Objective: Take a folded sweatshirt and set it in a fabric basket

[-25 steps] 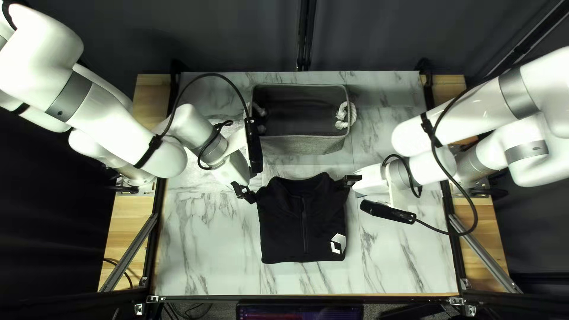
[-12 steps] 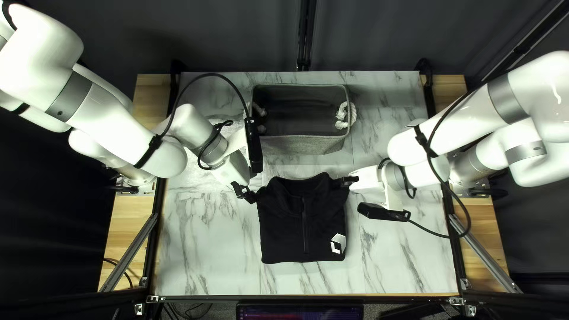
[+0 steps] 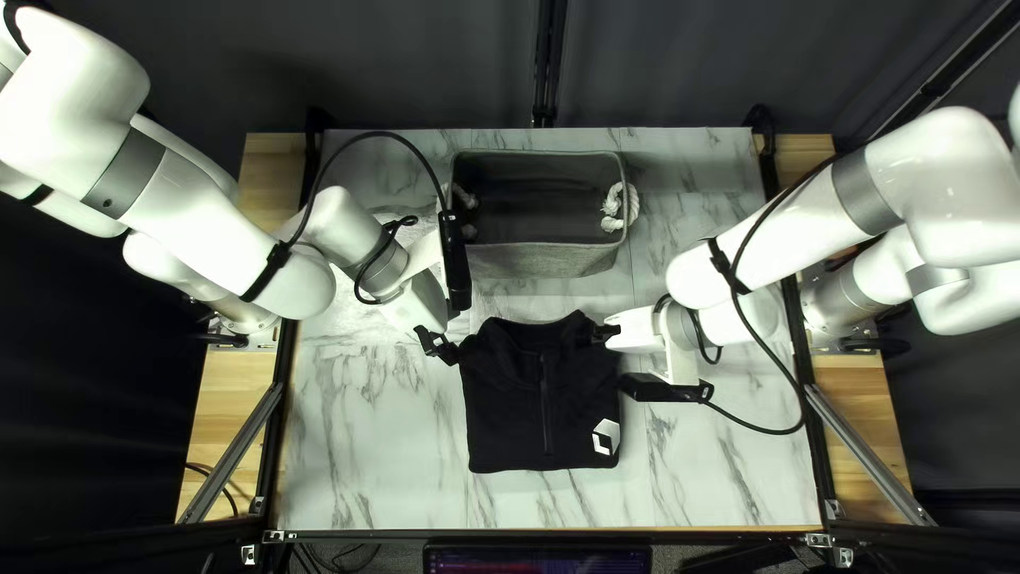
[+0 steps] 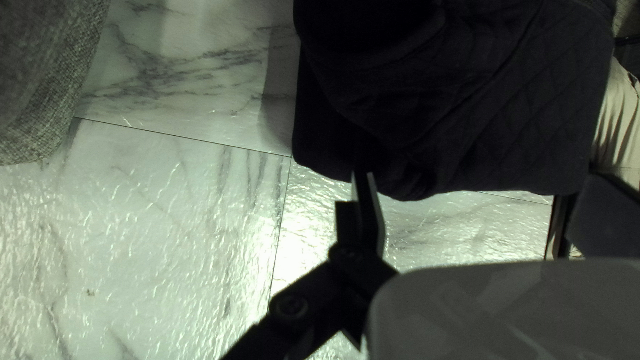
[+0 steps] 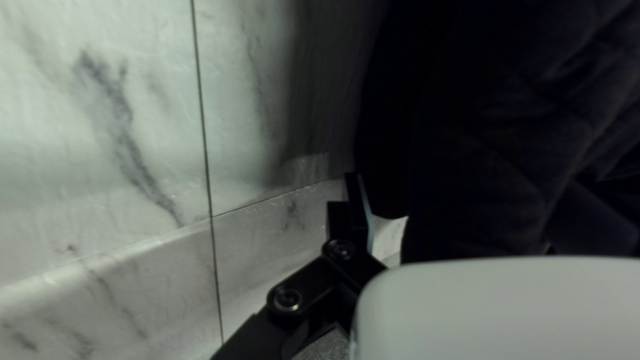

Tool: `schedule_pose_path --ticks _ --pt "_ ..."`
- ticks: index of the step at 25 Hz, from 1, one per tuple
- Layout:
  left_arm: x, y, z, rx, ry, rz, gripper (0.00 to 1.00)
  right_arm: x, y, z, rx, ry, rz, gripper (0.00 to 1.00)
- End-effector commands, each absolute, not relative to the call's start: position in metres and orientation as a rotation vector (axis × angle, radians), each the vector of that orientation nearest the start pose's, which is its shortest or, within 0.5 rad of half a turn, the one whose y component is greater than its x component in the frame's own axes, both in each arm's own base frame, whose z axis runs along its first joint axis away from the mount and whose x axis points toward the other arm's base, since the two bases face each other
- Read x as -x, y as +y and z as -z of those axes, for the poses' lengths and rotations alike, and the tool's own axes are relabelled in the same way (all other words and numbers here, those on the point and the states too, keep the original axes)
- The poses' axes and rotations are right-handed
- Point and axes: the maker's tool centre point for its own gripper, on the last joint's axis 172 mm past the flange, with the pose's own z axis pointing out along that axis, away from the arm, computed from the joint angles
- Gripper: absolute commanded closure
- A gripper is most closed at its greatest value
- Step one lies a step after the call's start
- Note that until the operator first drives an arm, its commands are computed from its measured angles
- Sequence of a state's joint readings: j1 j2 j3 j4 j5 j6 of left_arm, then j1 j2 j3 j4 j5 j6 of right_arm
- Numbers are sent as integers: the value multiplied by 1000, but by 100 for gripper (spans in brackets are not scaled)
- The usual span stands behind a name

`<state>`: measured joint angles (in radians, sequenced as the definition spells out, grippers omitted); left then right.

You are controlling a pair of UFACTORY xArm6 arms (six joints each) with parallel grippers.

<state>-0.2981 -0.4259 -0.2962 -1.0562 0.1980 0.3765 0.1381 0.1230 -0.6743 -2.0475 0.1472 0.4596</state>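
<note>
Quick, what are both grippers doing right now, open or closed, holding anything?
Left gripper: open, holding nothing, at the folded sweatshirt's shoulder edge.
Right gripper: open, holding nothing, at the opposite shoulder.

Black sweatshirt [image 4: 467, 127] lies apart from the grey basket [image 4: 50, 87].

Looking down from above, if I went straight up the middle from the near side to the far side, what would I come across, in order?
A screen → the folded black sweatshirt → the gray fabric basket → the dark curtain.
</note>
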Motion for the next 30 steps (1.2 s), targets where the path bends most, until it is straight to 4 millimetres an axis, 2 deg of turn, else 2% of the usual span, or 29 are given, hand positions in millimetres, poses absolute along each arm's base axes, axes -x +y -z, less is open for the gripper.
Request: schedule_pose_path --ticks 1,14,30 --pt "-395 -102 -140 3428 -549 850 0 -452 94 -46 -1725 1942 -498 0" --pt "-395 -102 -140 3428 -549 850 0 -457 88 -38 -1723 1947 -496 0" --pt "-395 -102 -140 3428 -549 850 0 -464 92 -34 -1710 1970 -519 0"
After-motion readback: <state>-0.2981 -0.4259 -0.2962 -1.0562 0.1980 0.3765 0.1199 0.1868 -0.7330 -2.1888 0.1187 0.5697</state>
